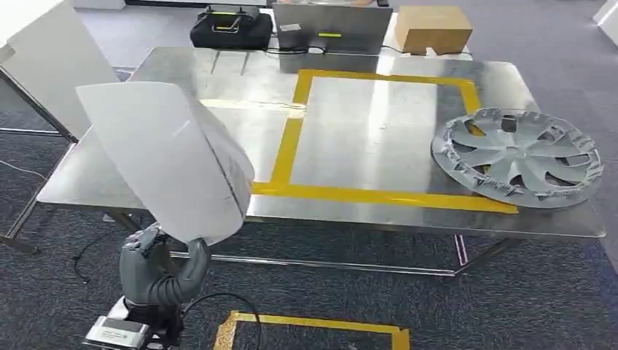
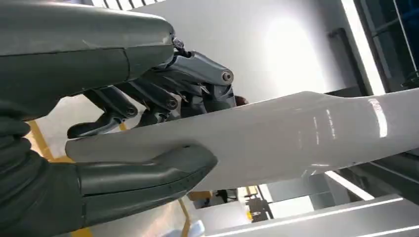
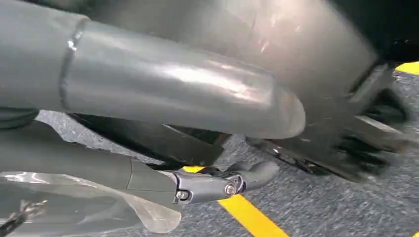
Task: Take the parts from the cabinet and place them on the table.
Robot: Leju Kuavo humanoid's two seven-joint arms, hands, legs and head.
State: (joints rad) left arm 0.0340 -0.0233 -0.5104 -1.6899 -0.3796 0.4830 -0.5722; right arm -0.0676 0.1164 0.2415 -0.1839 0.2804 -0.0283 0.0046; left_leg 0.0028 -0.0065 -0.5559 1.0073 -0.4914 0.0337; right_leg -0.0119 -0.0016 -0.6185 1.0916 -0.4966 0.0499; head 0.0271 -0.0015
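My left hand (image 1: 157,266) grips the lower edge of a large pale grey panel (image 1: 171,157) and holds it upright in front of the near left corner of the steel table (image 1: 350,131). In the left wrist view the thumb and fingers (image 2: 163,89) clamp the panel (image 2: 296,133) from both sides. A silver wheel cover (image 1: 519,157) lies flat at the table's right end, across the yellow tape outline (image 1: 291,138). My right hand (image 3: 163,94) hangs low over the carpet, thumb and fingers apart with nothing in them.
Along the table's far edge stand a black bag (image 1: 231,28), a grey laptop (image 1: 331,28) and a cardboard box (image 1: 433,29). A white board (image 1: 44,58) leans at the left. Yellow tape (image 1: 313,328) marks the carpet near my feet.
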